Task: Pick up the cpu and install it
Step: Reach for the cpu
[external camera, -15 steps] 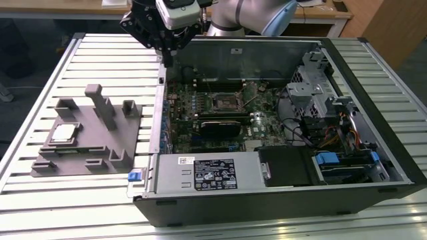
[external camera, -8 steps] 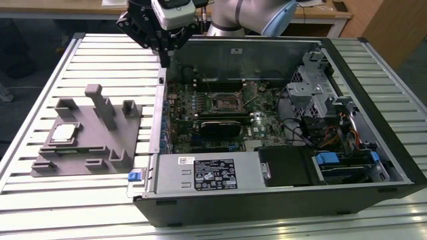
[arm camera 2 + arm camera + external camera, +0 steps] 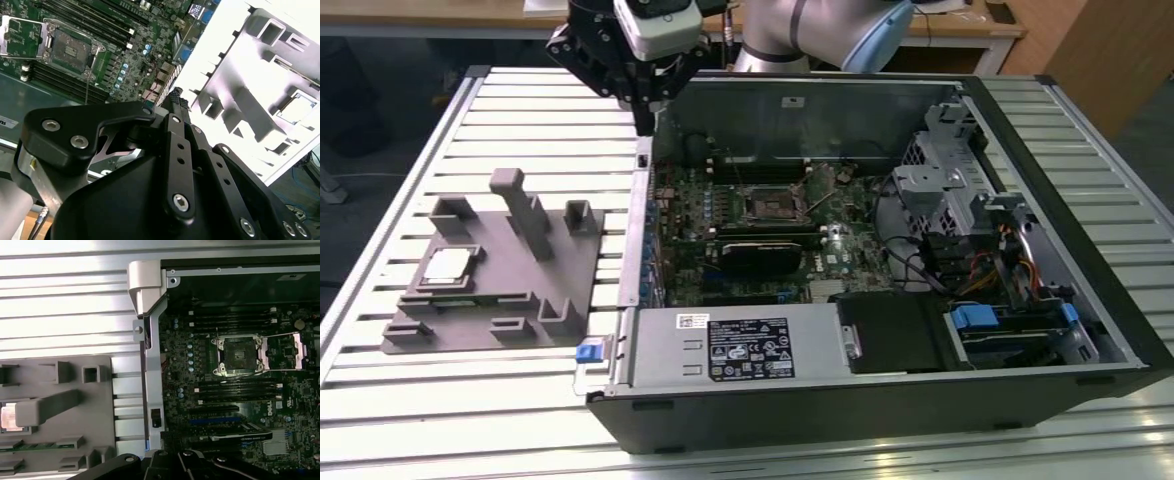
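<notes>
Alignment matters most, I judge: my pincer (image 3: 644,118) hangs closed and empty over the case wall (image 3: 638,230), upper left of the exterior view, well apart from the cpu (image 3: 447,264) lying in the grey tray (image 3: 520,285) at that view's left, so I must open and square over its edges.

Little here is legible to me. The power supply (image 3: 734,345), along the case's (image 3: 881,420) near edge, carries a black label (image 3: 750,357) and a white sticker (image 3: 692,320); their print seems too fine to read.
</notes>
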{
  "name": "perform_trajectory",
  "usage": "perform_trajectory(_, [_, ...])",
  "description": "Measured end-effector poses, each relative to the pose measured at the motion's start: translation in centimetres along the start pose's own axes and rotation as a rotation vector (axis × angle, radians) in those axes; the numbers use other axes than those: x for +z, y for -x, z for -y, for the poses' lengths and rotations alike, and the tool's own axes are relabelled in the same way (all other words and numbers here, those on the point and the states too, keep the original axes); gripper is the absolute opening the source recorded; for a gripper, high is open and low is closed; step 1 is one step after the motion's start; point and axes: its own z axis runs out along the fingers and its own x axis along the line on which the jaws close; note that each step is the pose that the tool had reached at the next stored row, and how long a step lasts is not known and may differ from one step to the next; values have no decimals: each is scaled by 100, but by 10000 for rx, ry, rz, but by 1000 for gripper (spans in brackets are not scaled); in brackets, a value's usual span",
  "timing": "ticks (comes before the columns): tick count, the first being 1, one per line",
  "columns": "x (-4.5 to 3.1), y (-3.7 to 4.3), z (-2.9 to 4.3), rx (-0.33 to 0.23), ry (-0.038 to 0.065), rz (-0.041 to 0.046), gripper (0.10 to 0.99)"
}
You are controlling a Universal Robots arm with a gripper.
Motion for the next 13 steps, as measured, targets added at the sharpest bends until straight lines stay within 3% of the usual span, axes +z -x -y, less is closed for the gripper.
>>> perform_trajectory(13, [2, -95, 7, 0, 0, 0, 106])
